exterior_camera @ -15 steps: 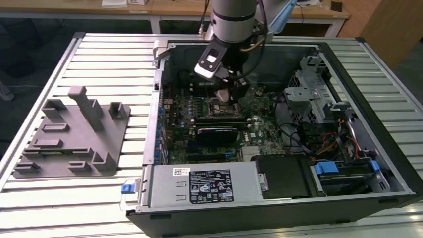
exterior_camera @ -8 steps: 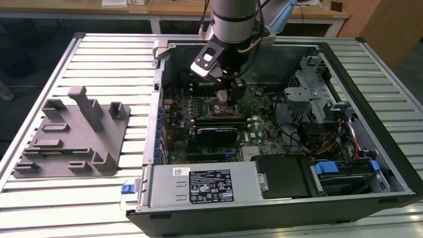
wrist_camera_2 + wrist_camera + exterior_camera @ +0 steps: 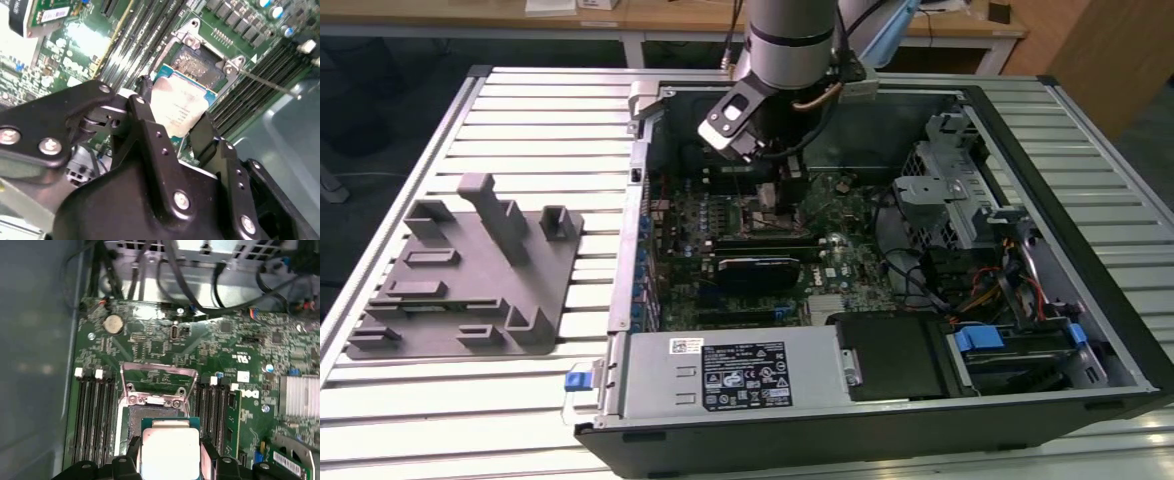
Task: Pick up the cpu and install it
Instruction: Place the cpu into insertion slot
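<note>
The cpu [image 3: 181, 109], a small square chip with a silvery top and a greenish rim, sits between the black fingers [image 3: 144, 102] of my gripper [image 3: 175, 114], which is shut on it. In the first wrist view the cpu [image 3: 170, 450] hangs just above the near edge of the open motherboard socket [image 3: 152, 415], whose metal load frame [image 3: 157, 377] is swung up. The second wrist view shows the socket [image 3: 196, 62] just beyond the chip. In the exterior view my gripper [image 3: 771, 160] reaches down into the open computer case over the socket [image 3: 767, 207].
A grey fixture tray [image 3: 467, 270] lies on the slatted table at the exterior view's left. Inside the case are the power supply [image 3: 734, 370], a drive cage [image 3: 961, 190], cables [image 3: 987, 290], memory slots [image 3: 95, 420] on both sides of the socket, and a finned heatsink [image 3: 300, 395].
</note>
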Action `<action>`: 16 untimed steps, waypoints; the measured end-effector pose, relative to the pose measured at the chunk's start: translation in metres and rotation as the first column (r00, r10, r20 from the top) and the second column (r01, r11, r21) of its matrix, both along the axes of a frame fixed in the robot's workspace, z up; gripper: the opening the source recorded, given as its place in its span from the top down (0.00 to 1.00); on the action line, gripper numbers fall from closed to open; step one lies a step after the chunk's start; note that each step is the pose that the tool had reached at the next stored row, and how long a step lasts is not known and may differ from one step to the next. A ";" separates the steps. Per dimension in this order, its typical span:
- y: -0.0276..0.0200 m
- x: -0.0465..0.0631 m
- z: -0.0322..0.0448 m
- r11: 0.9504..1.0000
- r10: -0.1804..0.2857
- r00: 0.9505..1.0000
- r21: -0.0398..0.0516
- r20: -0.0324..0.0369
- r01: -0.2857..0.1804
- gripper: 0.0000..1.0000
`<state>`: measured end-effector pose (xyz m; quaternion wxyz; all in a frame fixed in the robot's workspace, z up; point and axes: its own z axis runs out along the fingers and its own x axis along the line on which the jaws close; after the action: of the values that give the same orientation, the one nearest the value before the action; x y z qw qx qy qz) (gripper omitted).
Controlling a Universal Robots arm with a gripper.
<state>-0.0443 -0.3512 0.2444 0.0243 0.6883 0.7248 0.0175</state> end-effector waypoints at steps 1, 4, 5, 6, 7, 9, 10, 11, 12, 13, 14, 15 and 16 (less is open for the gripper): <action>0.0000 0.000 0.0000 1.000 -0.002 1.000 0.000 0.000 0.002 0.45; 0.0000 0.000 -0.0001 1.000 -0.003 1.000 0.000 0.000 0.003 0.45; 0.0000 0.000 -0.0001 1.000 -0.003 1.000 0.000 0.000 0.003 0.45; 0.0000 0.000 -0.0001 1.000 -0.003 1.000 0.000 0.000 0.003 0.45; 0.0003 0.000 -0.0004 1.000 -0.003 1.000 0.000 0.000 0.003 0.45; 0.0011 0.000 -0.0009 1.000 -0.003 1.000 0.000 0.000 0.003 0.45; 0.0018 0.000 -0.0012 1.000 -0.003 1.000 0.000 0.000 0.003 0.45; 0.0026 -0.001 -0.0018 1.000 -0.003 1.000 0.000 0.000 0.003 0.45; 0.0034 -0.001 -0.0024 1.000 -0.004 1.000 0.000 0.000 0.004 0.45; 0.0042 -0.001 -0.0031 1.000 -0.004 1.000 0.000 0.000 0.004 0.45; 0.0048 -0.001 -0.0038 1.000 -0.005 1.000 0.000 0.000 0.005 0.45; 0.0052 -0.001 -0.0046 1.000 -0.006 1.000 0.000 0.000 0.006 0.45; 0.0055 -0.001 -0.0053 1.000 -0.008 1.000 0.000 0.000 0.008 0.45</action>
<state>-0.0452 -0.3457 0.2391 0.0244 0.6910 0.7222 0.0174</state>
